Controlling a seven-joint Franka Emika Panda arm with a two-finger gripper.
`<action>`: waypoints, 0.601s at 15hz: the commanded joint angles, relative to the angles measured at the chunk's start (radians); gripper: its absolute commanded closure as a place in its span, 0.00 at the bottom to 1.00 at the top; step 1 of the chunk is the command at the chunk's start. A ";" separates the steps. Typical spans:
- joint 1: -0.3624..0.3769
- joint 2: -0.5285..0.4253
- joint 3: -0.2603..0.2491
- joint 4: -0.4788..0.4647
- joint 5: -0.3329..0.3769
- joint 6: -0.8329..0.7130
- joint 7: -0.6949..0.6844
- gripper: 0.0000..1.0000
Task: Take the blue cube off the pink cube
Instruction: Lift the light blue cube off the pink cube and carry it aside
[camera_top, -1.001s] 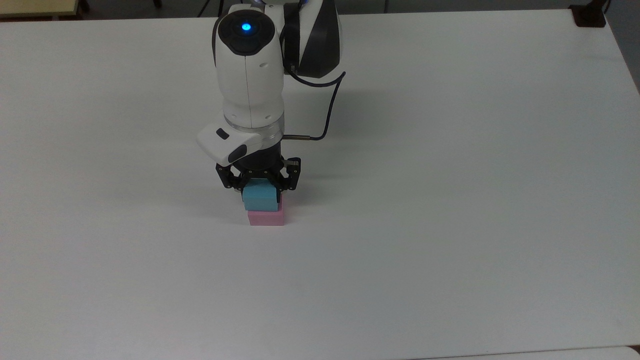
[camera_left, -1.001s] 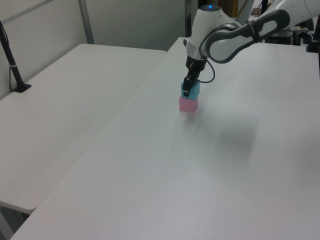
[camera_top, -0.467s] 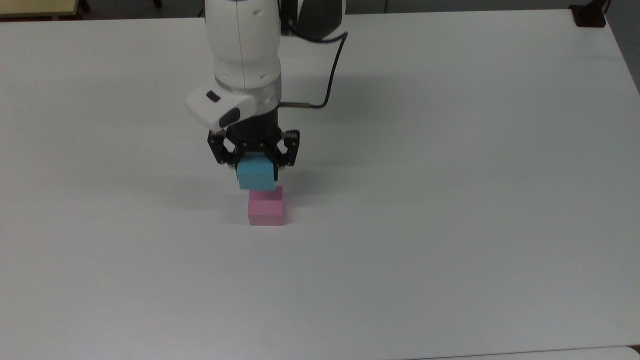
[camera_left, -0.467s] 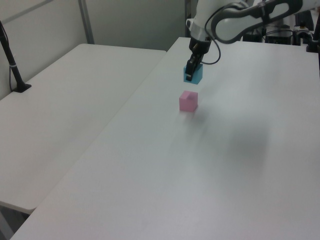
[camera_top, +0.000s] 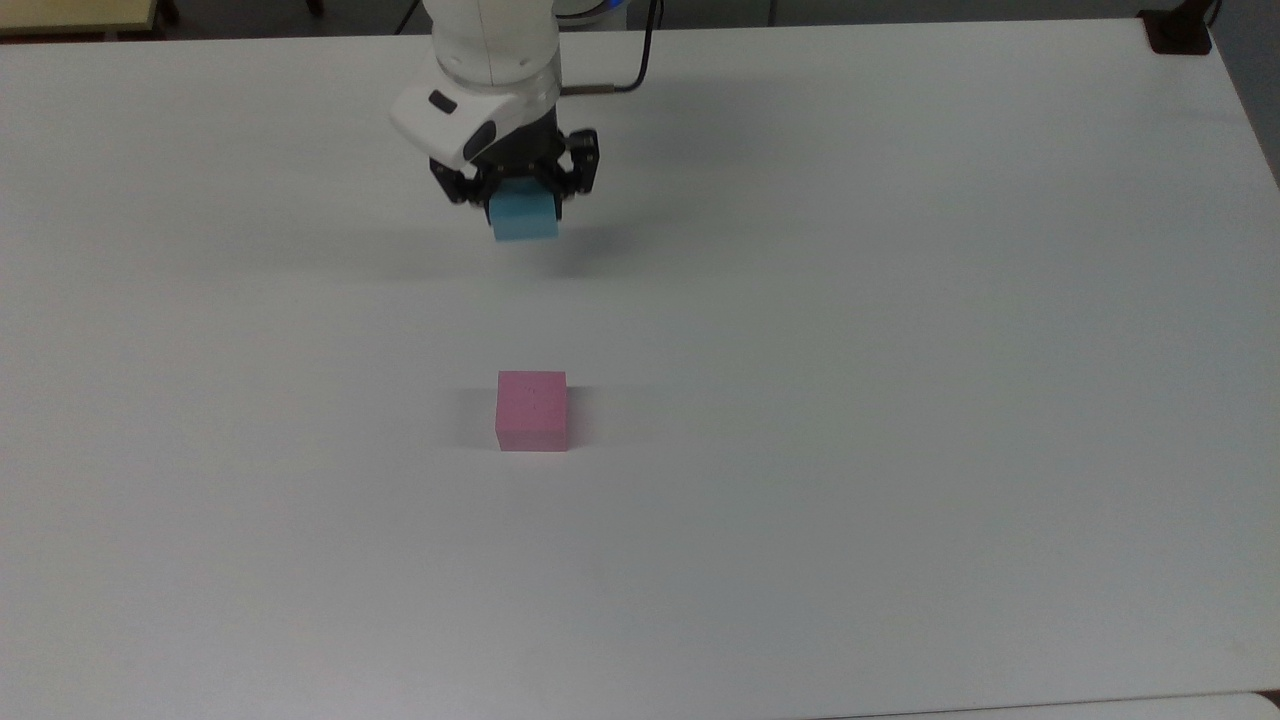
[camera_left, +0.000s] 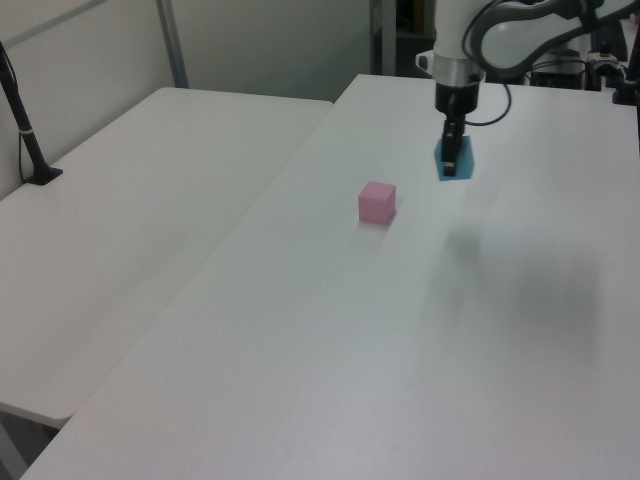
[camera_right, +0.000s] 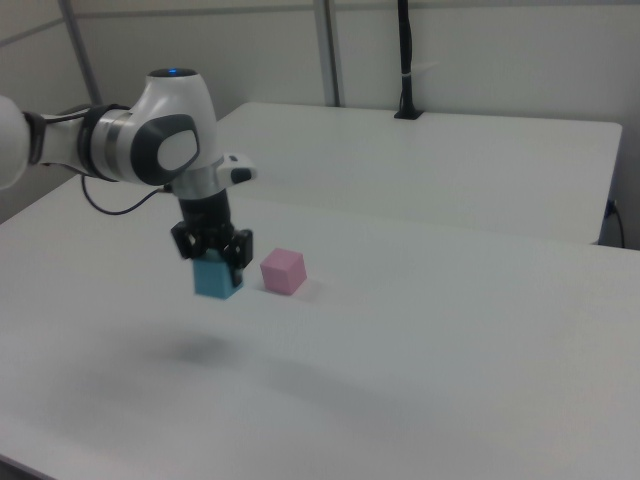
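The pink cube (camera_top: 532, 410) (camera_left: 377, 202) (camera_right: 283, 271) sits alone on the white table, nothing on top of it. My gripper (camera_top: 522, 205) (camera_left: 450, 165) (camera_right: 214, 262) is shut on the blue cube (camera_top: 524, 217) (camera_left: 457, 162) (camera_right: 216, 277), which hangs in the air above the table. In the top view the blue cube is well above the pink cube, toward the far edge. In the right view it hangs just to the left of the pink cube, with its shadow on the table below.
The white table (camera_top: 900, 400) spreads wide on all sides of the pink cube. A second white table (camera_left: 130, 200) adjoins in the left view's left. A black post (camera_right: 405, 60) stands at the back in the right view.
My gripper lifted the blue cube off the pink cube and carried it away toward the top view's upper edge. The pink cube has stayed put.
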 joint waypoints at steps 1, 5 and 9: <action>-0.002 -0.116 -0.004 -0.133 -0.005 -0.139 -0.083 0.64; 0.002 -0.057 -0.004 -0.143 0.008 -0.132 -0.070 0.57; 0.008 0.017 -0.004 -0.143 0.008 -0.089 -0.072 0.55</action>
